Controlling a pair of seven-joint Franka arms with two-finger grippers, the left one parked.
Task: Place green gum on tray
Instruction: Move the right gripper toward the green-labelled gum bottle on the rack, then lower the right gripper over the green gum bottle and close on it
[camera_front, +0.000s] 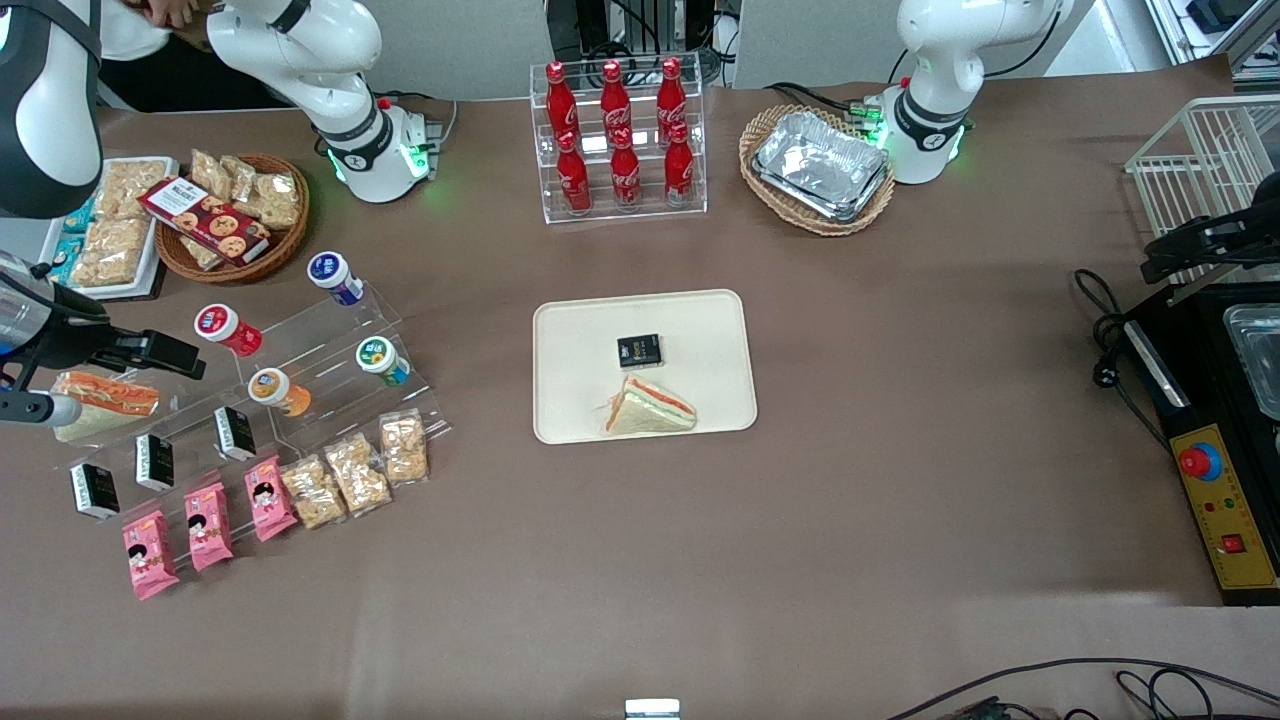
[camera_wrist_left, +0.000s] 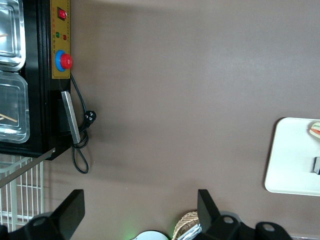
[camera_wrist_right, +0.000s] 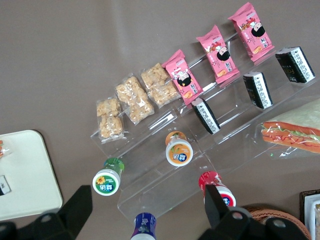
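Green gum waits on the clear stepped rack; cream tray sits mid-table with bare brown cloth all round.

Nearest the front camera, open tablecloth runs unbroken to the large flat cream-beige tray, whose rim stands clear on every edge. The small green-capped gum bottle stands at the tray's nine o'clock; its cap lettering is unreadable. The black two-finger gripper hovers above the rack, fingers spread apart, holding nothing. Farther off stand red Coca-Cola bottles.

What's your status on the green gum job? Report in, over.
Gripper open, above the snack stand. Green gum on the acrylic stand, untouched. Tray holds a sandwich and a black packet; bare area left. Path clear.
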